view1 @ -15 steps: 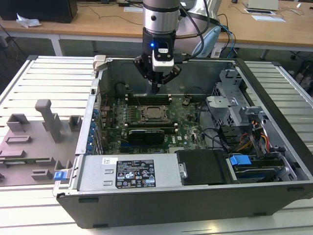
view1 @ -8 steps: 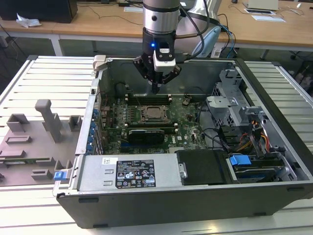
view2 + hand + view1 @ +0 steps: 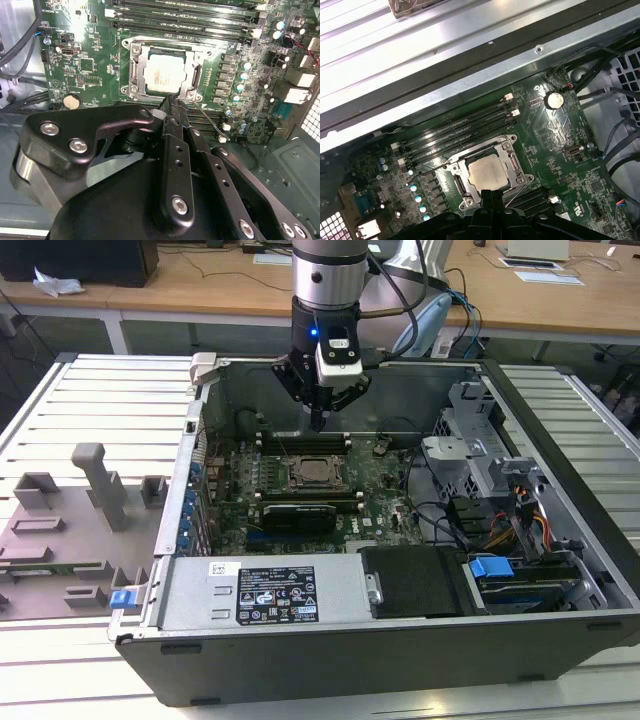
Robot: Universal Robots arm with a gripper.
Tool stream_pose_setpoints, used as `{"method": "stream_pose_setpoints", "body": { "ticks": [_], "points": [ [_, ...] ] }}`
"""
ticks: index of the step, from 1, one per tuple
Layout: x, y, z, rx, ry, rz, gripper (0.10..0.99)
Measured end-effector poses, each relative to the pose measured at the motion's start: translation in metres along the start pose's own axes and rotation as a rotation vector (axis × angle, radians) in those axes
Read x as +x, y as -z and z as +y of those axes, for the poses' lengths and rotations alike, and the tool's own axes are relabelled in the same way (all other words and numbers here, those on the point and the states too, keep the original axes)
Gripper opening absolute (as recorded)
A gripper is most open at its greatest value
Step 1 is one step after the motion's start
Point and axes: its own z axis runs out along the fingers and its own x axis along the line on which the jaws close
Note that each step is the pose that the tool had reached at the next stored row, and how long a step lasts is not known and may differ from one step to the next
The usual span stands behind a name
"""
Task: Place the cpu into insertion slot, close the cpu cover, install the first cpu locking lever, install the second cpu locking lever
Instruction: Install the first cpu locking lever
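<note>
Second wrist view shows the pale silvery cpu (image 3: 162,75) framed by the grey cpu cover (image 3: 136,65), fingers (image 3: 172,125) closed together.

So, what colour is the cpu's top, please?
The cpu is pale silvery-beige; the second wrist view shows it best.

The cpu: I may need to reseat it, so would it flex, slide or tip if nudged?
Probably stiff: the cpu shows a flat metal top. Unlikely to slide or tip: it lies flat with the cpu cover framing it. Likely light, being small.
</note>
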Motion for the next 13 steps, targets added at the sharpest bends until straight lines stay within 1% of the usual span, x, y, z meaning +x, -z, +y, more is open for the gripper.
{"method": "stream_pose_setpoints", "body": {
  "ticks": [10, 13],
  "points": [
    [0.0000, 0.0000, 0.0000, -0.001, 0.048, -0.0001, 0.106],
    [0.0000, 0.0000, 0.0000, -0.001, 0.071, -0.0001, 0.106]
  ]
}}
